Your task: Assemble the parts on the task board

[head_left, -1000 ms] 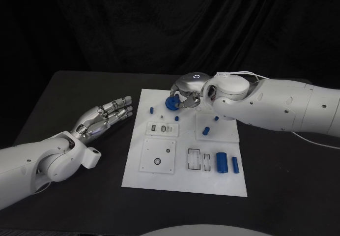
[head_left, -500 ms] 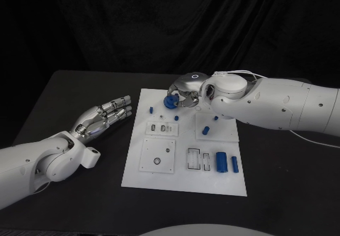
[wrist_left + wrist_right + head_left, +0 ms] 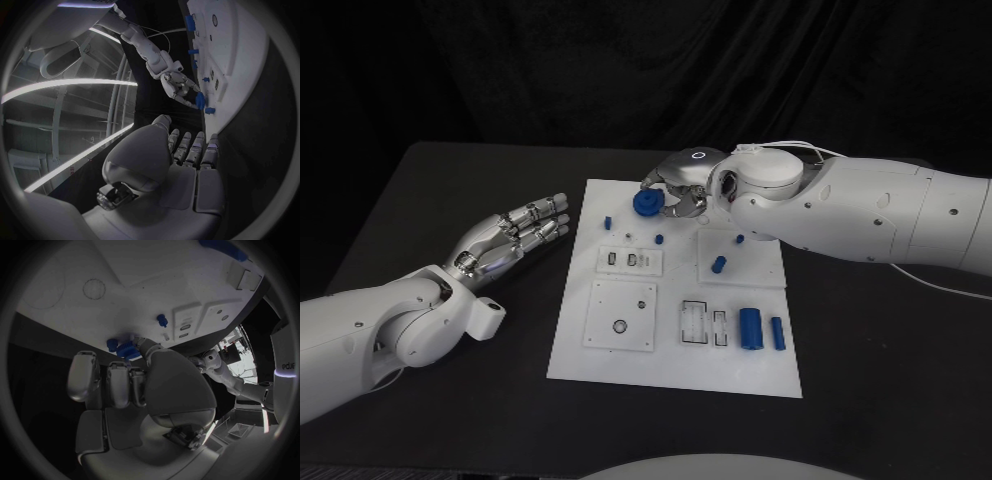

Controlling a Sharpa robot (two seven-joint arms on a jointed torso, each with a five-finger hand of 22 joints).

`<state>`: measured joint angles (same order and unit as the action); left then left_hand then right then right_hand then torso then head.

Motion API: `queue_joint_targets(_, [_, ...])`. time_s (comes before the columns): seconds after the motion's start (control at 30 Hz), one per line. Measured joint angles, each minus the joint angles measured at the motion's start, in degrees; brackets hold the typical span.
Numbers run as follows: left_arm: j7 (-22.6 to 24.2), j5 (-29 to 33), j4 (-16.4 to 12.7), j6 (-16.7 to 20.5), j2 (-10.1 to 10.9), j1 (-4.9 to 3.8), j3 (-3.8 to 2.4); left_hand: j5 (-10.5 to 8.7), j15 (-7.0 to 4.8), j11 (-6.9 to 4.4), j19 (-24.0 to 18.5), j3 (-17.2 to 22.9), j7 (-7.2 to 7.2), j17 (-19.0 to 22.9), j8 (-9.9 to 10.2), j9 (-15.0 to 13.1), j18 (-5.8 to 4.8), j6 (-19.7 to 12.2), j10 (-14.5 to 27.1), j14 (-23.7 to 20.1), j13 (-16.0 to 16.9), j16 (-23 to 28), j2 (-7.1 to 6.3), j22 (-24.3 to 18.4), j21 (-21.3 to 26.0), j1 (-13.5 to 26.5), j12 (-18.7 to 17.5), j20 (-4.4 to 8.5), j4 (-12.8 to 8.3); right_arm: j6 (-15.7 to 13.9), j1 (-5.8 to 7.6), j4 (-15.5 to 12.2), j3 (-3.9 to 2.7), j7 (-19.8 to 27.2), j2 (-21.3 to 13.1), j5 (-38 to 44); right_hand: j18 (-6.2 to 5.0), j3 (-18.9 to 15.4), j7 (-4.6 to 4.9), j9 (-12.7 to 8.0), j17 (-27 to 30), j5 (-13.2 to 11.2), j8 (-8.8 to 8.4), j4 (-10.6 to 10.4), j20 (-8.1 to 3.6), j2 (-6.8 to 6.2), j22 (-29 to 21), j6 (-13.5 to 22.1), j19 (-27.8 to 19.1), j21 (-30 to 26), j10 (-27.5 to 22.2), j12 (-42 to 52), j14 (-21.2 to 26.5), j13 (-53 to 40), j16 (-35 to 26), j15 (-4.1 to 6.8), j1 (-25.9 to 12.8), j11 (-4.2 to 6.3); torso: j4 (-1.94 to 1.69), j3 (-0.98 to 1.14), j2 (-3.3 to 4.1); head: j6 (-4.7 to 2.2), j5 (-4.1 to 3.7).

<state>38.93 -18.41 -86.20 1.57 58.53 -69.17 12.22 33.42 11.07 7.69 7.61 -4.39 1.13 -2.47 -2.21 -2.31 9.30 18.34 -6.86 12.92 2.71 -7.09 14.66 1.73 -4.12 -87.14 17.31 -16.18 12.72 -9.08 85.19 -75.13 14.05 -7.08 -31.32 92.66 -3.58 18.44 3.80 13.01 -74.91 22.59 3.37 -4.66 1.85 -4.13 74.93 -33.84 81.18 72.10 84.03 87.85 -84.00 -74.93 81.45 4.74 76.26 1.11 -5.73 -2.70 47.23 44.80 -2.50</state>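
A round blue part [image 3: 646, 203] is grasped by the right robot hand [image 3: 678, 192] above the upper edge of the task board [image 3: 678, 357], upper centre of the head view; its long axis cannot be told. Two blue cylinders [image 3: 762, 329] lie at the board's lower right, long axes running top to bottom. The left robot hand [image 3: 514, 235] is released, fingers spread flat, over the table [image 3: 444, 190] at centre left.
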Motion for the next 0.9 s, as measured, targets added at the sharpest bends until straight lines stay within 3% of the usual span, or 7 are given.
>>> queue_joint_targets(0.5, [0.00, 0.00, 0.53, -0.30, -0.37, 0.00, 0.01, 0.00, 0.00, 0.00, 0.00, 0.00, 0.00, 0.00, 0.00, 0.00, 0.00, 0.00, 0.00, 0.00, 0.00, 0.00, 0.00, 0.00, 0.00, 0.00, 0.00, 0.00, 0.00, 0.59, -0.22, -0.26, -0.01, -0.39, -0.91, 0.00, 0.00, 0.47, 0.28, 1.27, 0.00, 0.26, 1.53, 0.48, -0.01, -0.01, -0.01, -7.95, 0.00, -0.23, 0.00, 0.00, 0.00, 0.01, -0.23, 0.00, -0.02, 0.00, -0.02, -0.02, -0.01, 0.08, -0.04])
queue_joint_targets(0.73, [0.00, 0.00, 0.66, -0.41, -0.43, 0.00, 0.00, 0.00, 0.00, 0.00, 0.00, 0.00, 0.00, 0.00, 0.00, 0.00, 0.01, 0.00, 0.00, 0.00, 0.00, 0.00, 0.00, 0.00, 0.00, 0.00, 0.00, 0.00, 0.00, 0.49, -0.28, -0.50, 0.00, -0.44, -1.22, 0.00, 0.00, 0.64, 0.06, 1.83, 0.00, 0.25, 2.50, 0.65, -0.01, -0.01, -0.01, -9.77, 0.00, -0.45, 0.00, 0.00, 0.00, 0.01, -0.33, 0.00, -0.02, 0.00, -0.02, -0.02, 0.01, 0.12, -0.04])
queue_joint_targets(0.9, [0.00, 0.00, 0.76, -0.47, -0.46, 0.02, 0.00, 0.00, 0.00, 0.00, 0.00, -0.01, 0.00, 0.00, 0.00, 0.00, 0.00, 0.00, 0.00, 0.00, 0.00, 0.00, 0.00, 0.00, 0.00, 0.00, 0.00, 0.00, 0.00, 0.46, -0.44, -0.70, 0.07, -0.40, -1.53, 0.00, 0.00, 0.93, 0.13, 1.49, 0.00, 0.25, 1.77, 1.43, -0.01, -0.01, -0.01, -9.20, 0.01, -0.74, 0.00, 0.00, 0.00, 0.01, -0.76, 0.00, -0.03, 0.00, -0.01, -0.02, 0.01, 0.23, 0.06])
